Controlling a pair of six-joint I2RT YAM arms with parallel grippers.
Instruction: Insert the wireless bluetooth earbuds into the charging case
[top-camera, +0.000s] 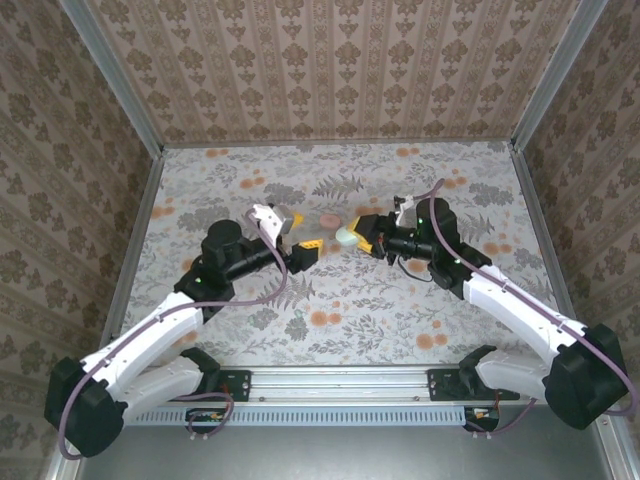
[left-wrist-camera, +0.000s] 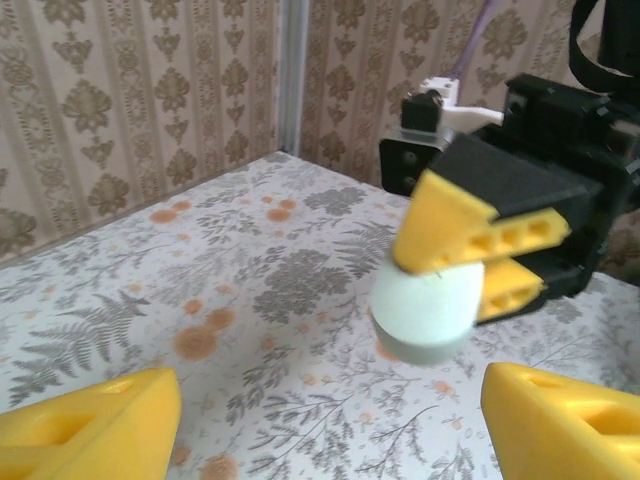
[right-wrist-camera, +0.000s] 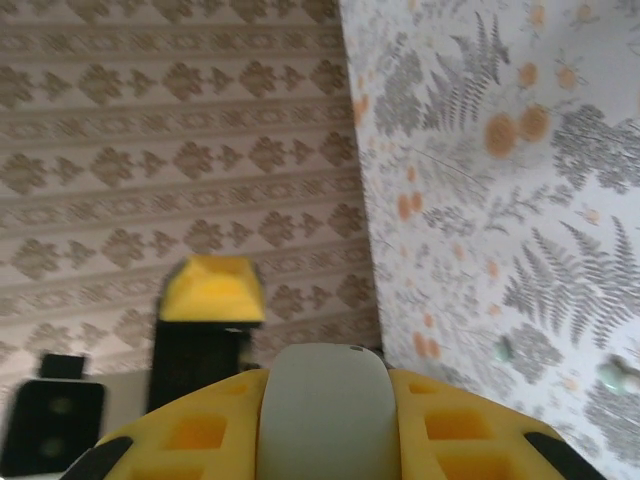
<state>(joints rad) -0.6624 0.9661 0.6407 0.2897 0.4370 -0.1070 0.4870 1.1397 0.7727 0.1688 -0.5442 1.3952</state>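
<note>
The wireless earbuds, two tiny pale rounded plastic pieces, lay loose on the floral cloth in my right wrist view, the second piece a little apart from the first and neither one touched by anything. The charging case, a pale mint, pebble-shaped plastic shell, was off to the side of them, pinched between the yellow fingers of the right gripper and, as far as I could judge, held clear of the cloth. Facing it, the left gripper had its jaws spread wide with nothing between them, its tips just short of the case. A small pinkish oval thing sat on the cloth just beyond the two grippers; I could not tell what it was. All this was mid-table, with bare patterned cloth on every side before the aluminium frame posts and the wallpapered walls, and a broad free strip back to the near rail.
</note>
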